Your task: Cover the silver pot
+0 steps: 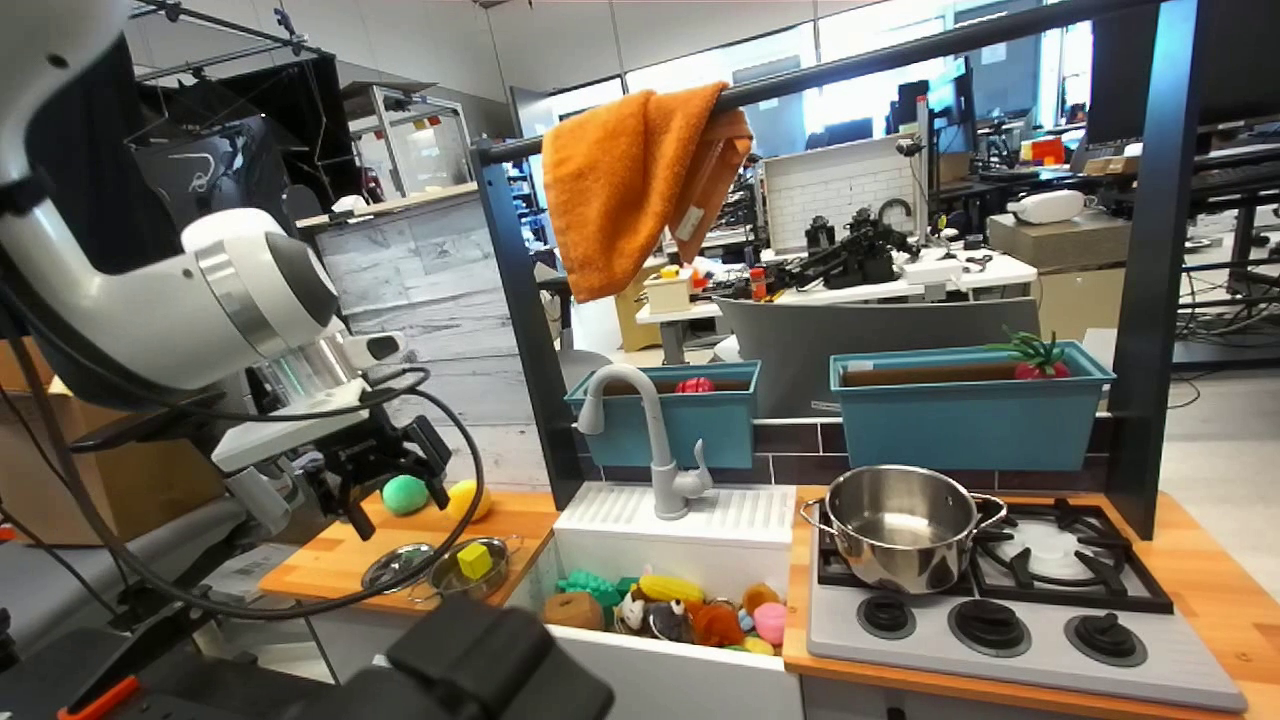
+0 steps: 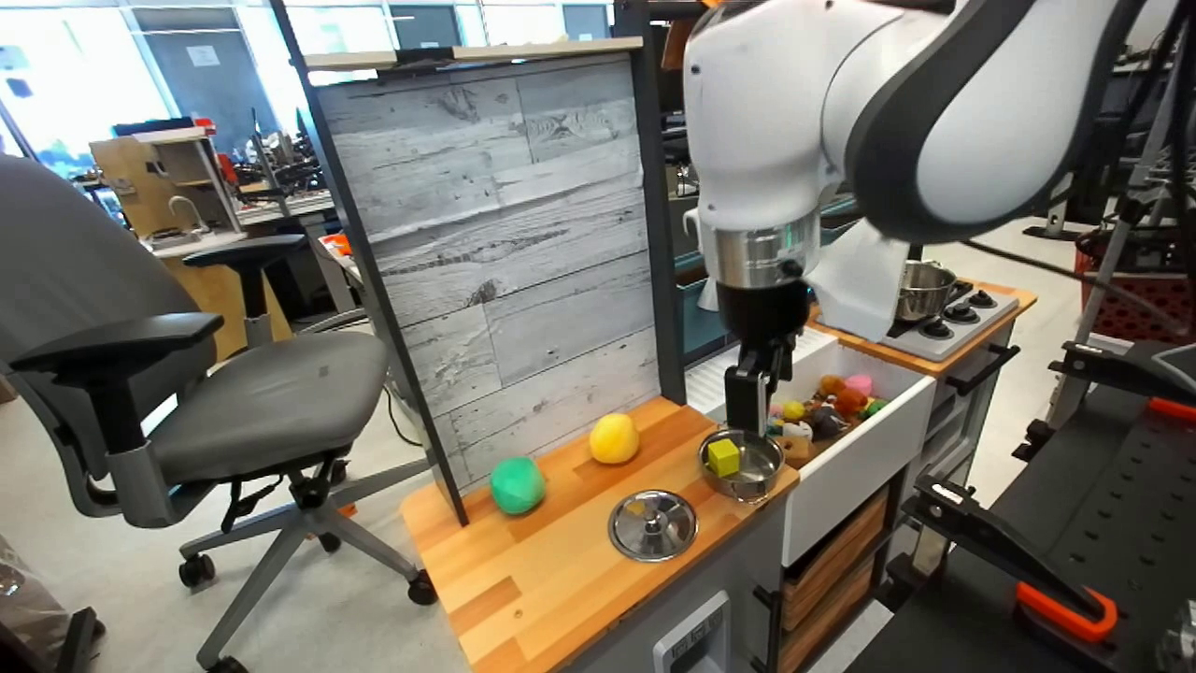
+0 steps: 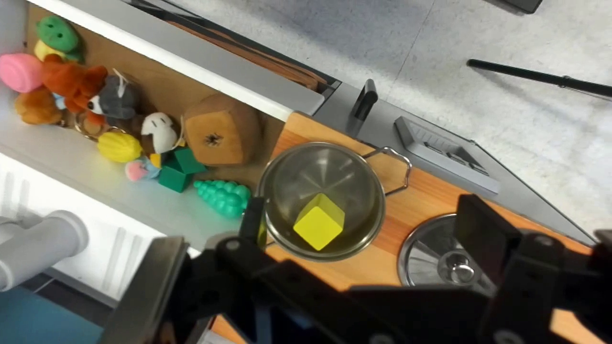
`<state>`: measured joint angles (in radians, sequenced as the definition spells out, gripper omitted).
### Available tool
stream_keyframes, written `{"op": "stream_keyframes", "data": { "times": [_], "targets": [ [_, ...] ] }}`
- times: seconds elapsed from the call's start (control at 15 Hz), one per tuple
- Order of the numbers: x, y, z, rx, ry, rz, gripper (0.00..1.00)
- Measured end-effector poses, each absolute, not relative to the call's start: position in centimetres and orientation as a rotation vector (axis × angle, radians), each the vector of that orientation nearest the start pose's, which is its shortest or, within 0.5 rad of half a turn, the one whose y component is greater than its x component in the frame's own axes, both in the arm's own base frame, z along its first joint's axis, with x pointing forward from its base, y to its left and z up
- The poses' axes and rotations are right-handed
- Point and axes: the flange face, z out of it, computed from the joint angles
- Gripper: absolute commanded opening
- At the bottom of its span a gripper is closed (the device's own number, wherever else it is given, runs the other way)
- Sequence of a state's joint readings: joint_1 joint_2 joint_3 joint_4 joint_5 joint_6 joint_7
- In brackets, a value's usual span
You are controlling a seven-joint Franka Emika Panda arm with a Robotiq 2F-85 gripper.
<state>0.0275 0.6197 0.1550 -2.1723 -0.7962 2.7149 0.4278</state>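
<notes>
A large, shiny, round stainless-steel pot [image 1: 895, 567] with a metal loop handle at either side is set on the grey gas hob [image 1: 930, 648], to the right of the white sink basin [image 1: 700, 675] in an exterior view; its top is uncovered. On the basin's opposite side, just beside it, a smaller, shallow silver pot [image 3: 311, 177] is placed on the wooden tabletop [image 2: 551, 579], also uncovered. A bright yellow cube [image 3: 318, 224] is contained in it. A little farther from the basin, a round, shiny metal lid [image 2: 651, 533] with a central knob is laid flat.

The black gripper [image 3: 366, 220] is held above this tabletop, on the same side of the basin. Its jaws are spread wide and nothing is gripped; in the wrist view the smaller pot and part of the lid are seen between them.

Farther from the basin than the smaller pot, a rounded yellow object [image 2: 614, 438] and a rounded green object [image 2: 517, 485] are set, the green one farther off. Soft toys [image 3: 117, 98] and other coloured pieces are heaped in the basin. Above it, a grey faucet [image 1: 660, 450] is mounted and an orange towel [image 1: 615, 190] is draped.
</notes>
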Motion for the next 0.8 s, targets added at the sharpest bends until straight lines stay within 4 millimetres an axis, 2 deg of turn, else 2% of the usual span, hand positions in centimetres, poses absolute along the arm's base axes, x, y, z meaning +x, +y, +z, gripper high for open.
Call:
{"op": "stream_keyframes", "data": {
  "times": [0.27,0.53,0.8],
  "targets": [
    [54.4,16.4,5.1,-3.233,-0.876,-0.017,1.0],
    [56.1,20.3,2.5,-3.233,-0.975,-0.061,1.0],
    [56.8,22.5,-0.1,-3.233,-1.066,-0.079,1.0]
  ]
}}
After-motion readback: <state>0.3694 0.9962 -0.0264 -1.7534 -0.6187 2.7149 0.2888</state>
